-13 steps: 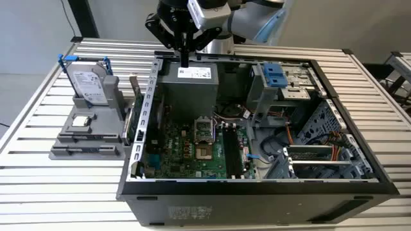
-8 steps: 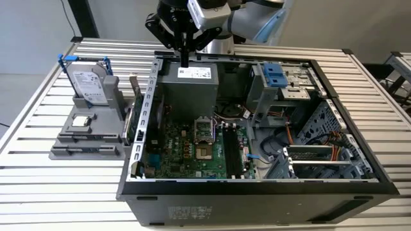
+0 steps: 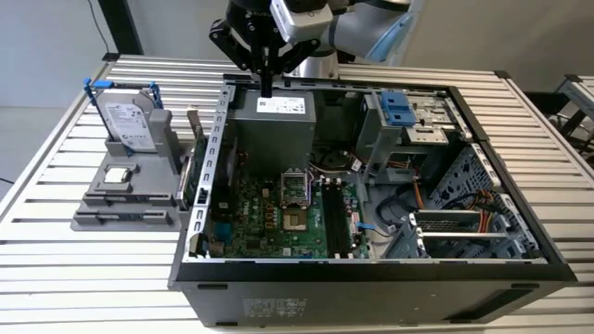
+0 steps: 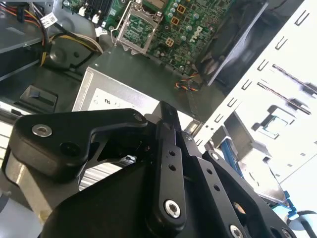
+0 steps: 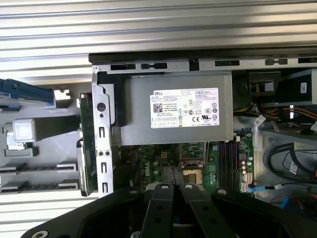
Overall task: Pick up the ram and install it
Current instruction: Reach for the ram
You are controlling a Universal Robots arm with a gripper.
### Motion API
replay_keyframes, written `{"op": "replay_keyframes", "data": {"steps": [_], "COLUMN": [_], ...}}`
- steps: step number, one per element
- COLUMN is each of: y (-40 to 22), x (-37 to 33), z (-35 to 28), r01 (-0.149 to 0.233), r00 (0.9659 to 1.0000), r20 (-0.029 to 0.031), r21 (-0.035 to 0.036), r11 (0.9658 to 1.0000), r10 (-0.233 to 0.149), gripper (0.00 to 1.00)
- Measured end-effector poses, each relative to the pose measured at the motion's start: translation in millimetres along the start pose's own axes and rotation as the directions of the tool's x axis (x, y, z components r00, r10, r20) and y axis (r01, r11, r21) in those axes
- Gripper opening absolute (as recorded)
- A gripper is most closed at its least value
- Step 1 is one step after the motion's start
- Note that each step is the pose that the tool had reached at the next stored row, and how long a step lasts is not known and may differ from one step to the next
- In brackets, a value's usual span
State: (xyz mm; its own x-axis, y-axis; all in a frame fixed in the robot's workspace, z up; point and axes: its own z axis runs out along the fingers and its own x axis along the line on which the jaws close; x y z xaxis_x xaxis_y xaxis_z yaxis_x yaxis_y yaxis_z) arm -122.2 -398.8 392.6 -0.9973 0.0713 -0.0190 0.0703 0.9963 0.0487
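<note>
A black two-fingered claw (image 3: pixel 267 87) on a grey and blue robot arm hangs over the back edge of an open black desktop computer case (image 3: pixel 371 273). It sits just above the grey metal power supply box (image 3: pixel 278 125). Its fingers are pressed together and nothing can be seen between them.

The ram (image 3: pixel 197 167), a thin dark green strip of circuit board, stands on edge in a grey plastic parts holder (image 3: pixel 121 209). It lies just outside the case wall on the exterior view's left, well apart from the claw. Standing it upright probably leaves its long edge free for gripping. In the first wrist view the ram (image 5: pixel 85 144) runs alongside that wall.

The holder also carries a silver hard drive with blue brackets (image 3: pixel 130 122) and a small square silver processor chip (image 3: pixel 116 175). The case lies on its side, so its green motherboard (image 3: pixel 269 216) faces upward, likely for reaching from above.

Everything rests on a tabletop (image 3: pixel 74 278) of white metal slats. A pale wall and grey floor lie behind.
</note>
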Motion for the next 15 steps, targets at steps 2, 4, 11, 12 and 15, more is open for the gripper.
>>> {"op": "replay_keyframes", "data": {"steps": [2,4,11,12,15], "y": [-0.2,-0.5,-1.6,-1.7,-2.0], "x": [2.5,6.6,22.1,23.9,28.5], "z": [-0.1,-0.1,-0.5,-0.5,-0.6], "r01": [0.0,0.0,0.0,0.0,0.0], "r00": [1.0,1.0,1.0,1.0,1.0], "r20": [-0.0001,0.0,0.0,0.0001,0.0], "r21": [0.0001,0.0,0.0,-0.0001,0.0], "r11": [1.0,1.0,1.0,1.0,1.0], "r10": [0.0,0.0,0.0,0.0,0.0], "gripper": [0.0,0.0,0.0,0.0,0.0]}}
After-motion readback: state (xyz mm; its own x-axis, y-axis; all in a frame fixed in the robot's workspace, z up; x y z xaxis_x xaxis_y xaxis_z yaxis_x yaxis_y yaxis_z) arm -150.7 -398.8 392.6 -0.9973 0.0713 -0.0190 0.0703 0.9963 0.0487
